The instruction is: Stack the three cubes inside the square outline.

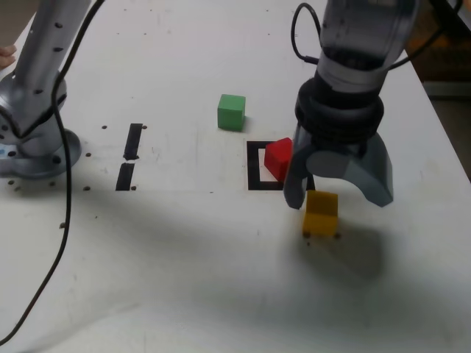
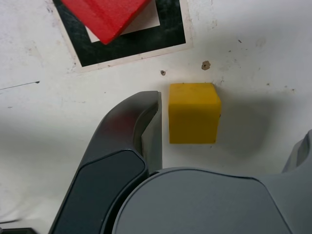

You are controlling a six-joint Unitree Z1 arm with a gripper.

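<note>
The yellow cube (image 1: 321,213) (image 2: 193,113) rests on the white table, just outside the square outline (image 1: 254,165) (image 2: 170,34) on the side nearer the exterior camera. My gripper (image 1: 337,195) (image 2: 224,141) hangs open over it, and the cube lies between the fingers, close beside one dark finger (image 2: 146,126) with a thin gap. The red cube (image 1: 278,158) (image 2: 105,17) sits turned at an angle inside the outline, partly hidden by the gripper in the exterior view. Apart at the back stands the green cube (image 1: 231,112).
Two short black strips (image 1: 133,140) (image 1: 126,176) lie toward the exterior view's left. A grey arm base (image 1: 33,140) stands at the far left, and a black cable (image 1: 66,220) trails down from it. The table edge runs along the right.
</note>
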